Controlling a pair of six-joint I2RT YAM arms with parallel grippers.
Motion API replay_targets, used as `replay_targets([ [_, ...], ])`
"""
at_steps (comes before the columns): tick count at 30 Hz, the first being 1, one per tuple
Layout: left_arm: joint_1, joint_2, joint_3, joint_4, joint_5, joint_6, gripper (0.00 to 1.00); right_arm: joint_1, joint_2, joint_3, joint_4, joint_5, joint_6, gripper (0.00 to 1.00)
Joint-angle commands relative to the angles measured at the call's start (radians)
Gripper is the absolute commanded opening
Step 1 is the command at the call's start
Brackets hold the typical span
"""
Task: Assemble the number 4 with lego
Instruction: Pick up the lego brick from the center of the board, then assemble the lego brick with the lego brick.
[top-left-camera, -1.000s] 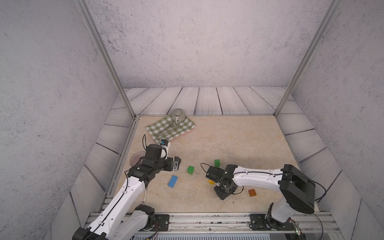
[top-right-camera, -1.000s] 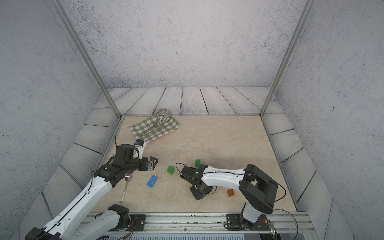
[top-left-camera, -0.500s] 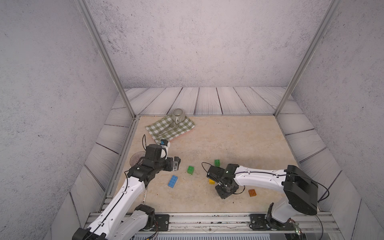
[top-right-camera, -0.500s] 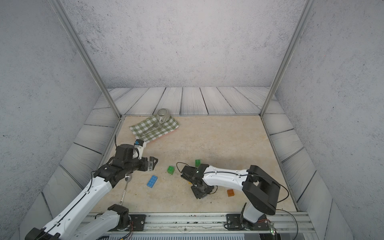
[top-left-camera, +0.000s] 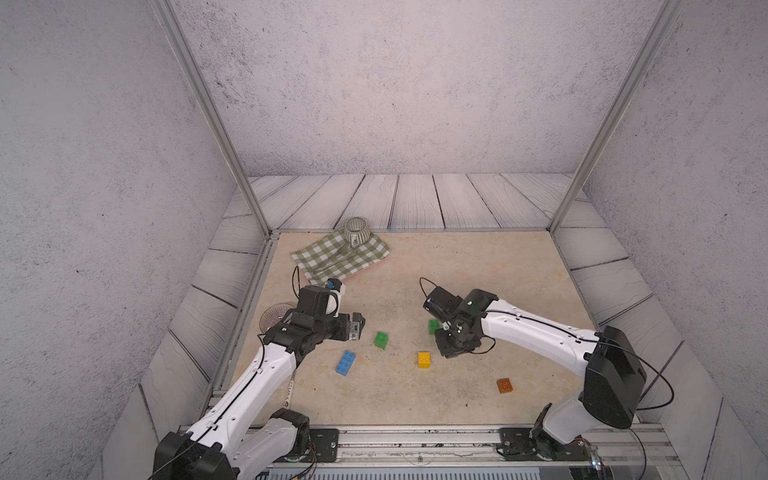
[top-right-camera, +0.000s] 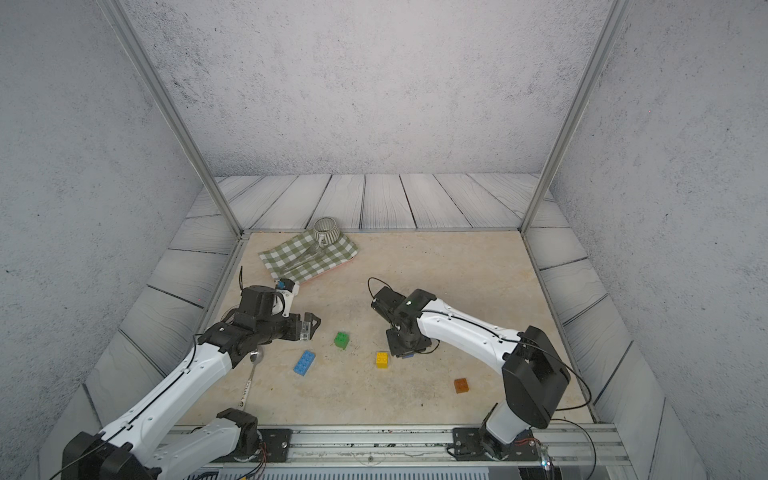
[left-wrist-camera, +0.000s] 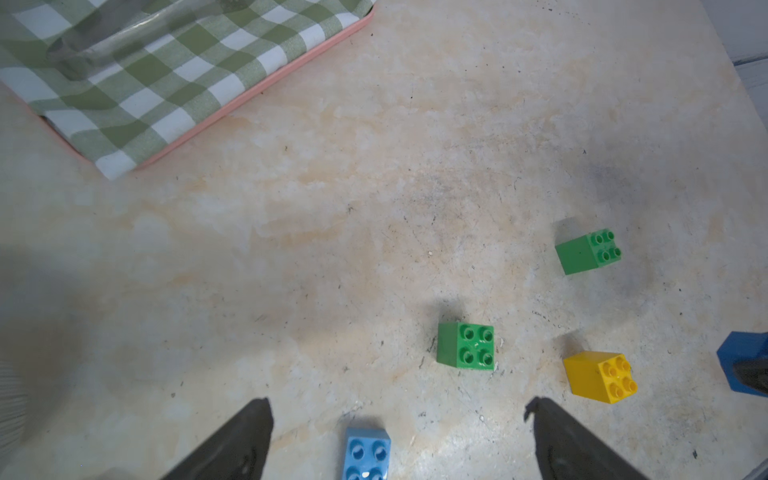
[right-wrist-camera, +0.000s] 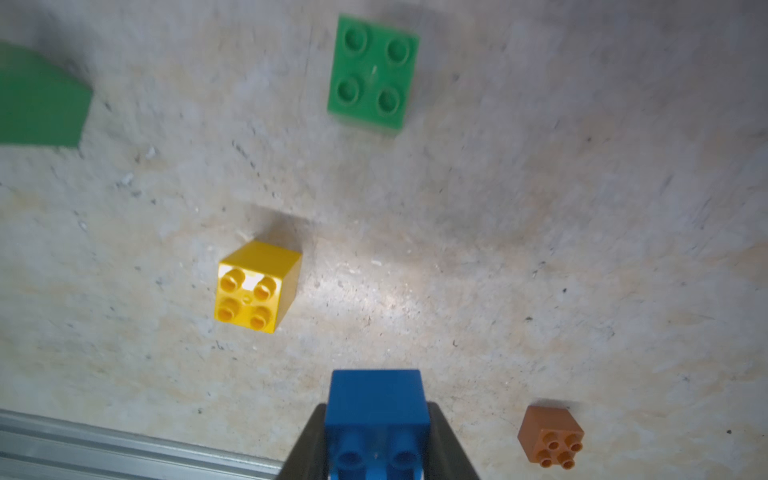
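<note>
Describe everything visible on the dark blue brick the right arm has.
The dark blue brick is glossy, smooth-sided plastic, blocky and square in outline. It sits upright, studs up; only two studs show in the right wrist view, the rest cut off. The right tool is shut on it, its dark fingers pressing opposite sides. It is near the yellow brick without touching it. Whether its base rests on the table cannot be told.

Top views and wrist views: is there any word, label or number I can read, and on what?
No text reads clearly in any view.
Small white mark on the left arm: too small to read.
Dark marks on the spoon handle: too small to read.
Studs of the yellow brick: no legible lettering.
</note>
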Motion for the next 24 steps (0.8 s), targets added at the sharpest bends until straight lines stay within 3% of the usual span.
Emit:
replay_targets([
  [1, -0.008, 0.026, 0.033, 0.056, 0.051, 0.007, 1.00, -0.047, 0.051, 0.065, -0.043, -0.020, -0.042, 0.00],
  [15, -0.011, 0.190, 0.110, 0.080, 0.153, 0.087, 1.00, -0.172, 0.253, 0.235, -0.005, -0.088, -0.119, 0.00],
  [24, -0.009, 0.205, 0.110, 0.093, 0.155, 0.085, 1.00, -0.211, 0.341, 0.309, -0.016, -0.111, -0.145, 0.00],
])
